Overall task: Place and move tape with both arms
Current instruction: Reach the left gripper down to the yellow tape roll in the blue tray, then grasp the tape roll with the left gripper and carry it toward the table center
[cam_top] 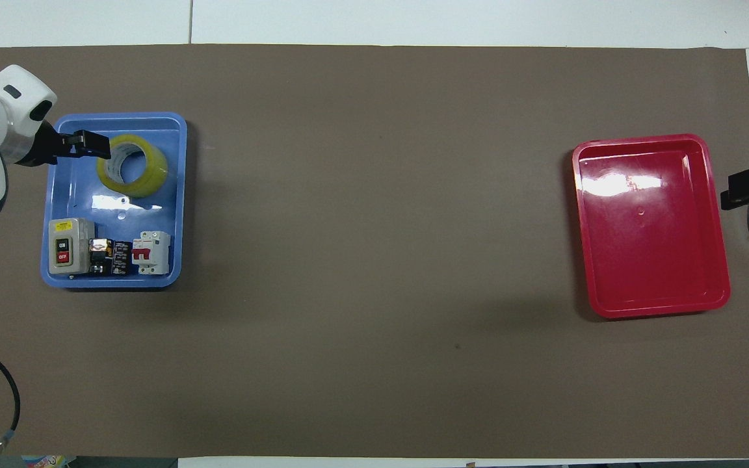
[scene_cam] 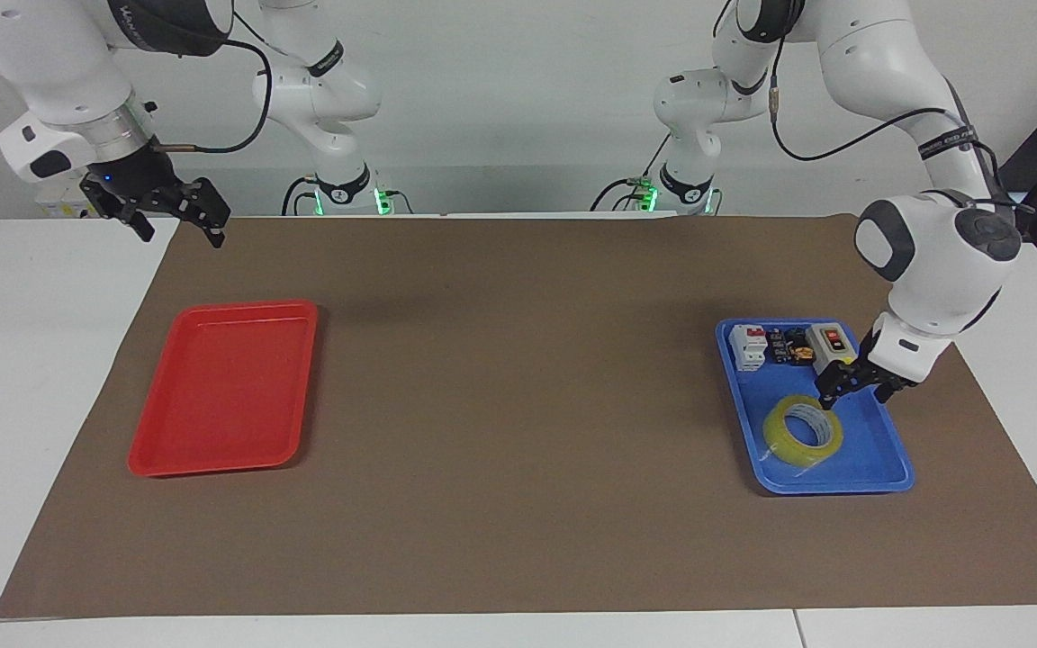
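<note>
Red tray [scene_cam: 221, 389] empty; blue tray [scene_cam: 883, 450] w/ switch box [scene_cam: 832, 352], breaker [scene_cam: 748, 346].

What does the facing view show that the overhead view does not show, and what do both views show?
Only the facing view shows both arm bases, the whole right tool raised by the brown mat's corner nearer the robots, and the height of the left tool, low just above the tape. Only the overhead view shows the ON and OFF labels on the switch box. Both show the blue tray with the tape and electrical parts, and the red tray.
</note>
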Motion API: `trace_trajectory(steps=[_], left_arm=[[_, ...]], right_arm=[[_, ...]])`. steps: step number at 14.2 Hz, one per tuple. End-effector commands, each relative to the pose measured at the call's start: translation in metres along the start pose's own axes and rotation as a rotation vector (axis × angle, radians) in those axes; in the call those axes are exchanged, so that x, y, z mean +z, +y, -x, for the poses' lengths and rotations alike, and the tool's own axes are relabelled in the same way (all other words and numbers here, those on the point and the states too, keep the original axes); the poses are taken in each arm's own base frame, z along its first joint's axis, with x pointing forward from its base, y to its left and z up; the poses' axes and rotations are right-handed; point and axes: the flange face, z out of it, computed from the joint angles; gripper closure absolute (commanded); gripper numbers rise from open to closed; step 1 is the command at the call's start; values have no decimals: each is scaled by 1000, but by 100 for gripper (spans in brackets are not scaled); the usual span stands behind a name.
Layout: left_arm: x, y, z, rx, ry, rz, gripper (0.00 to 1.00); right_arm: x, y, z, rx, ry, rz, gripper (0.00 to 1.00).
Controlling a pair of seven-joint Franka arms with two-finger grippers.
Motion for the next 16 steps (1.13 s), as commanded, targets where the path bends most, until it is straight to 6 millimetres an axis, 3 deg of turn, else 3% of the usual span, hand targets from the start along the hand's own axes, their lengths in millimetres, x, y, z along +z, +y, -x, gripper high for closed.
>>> trace_trajectory(steps=[1,2,4,6,7,9,12,14,16], left_arm=[[40,1,-1,9,19,10,9],[48,-3,-2,4,27,9,15],[63,-7,7,-4,1,10,40],[69,-7,15,-10,-23,10,86],[68,-7,15,-10,-31,10,100],[60,-7,13,-9,-25,10,100],[26,-5,13,-6,-60,9,100],[-6,8,15,4,-79,9,100],[-35,36,23,-33,-92,6,100]], right_arm=[[0,2,5,-21,-4,-5,0],[0,2,5,-21,-4,-6,0],[0,2,5,-20,-4,-5,0],[0,2,5,-20,-4,-6,0],[0,2,5,-20,-4,-6,0],[0,2,5,-20,-4,-5,0],[0,2,5,-21,-4,-6,0],[0,2,5,-20,-4,-5,0],[0,2,5,-20,-4,-5,0]])
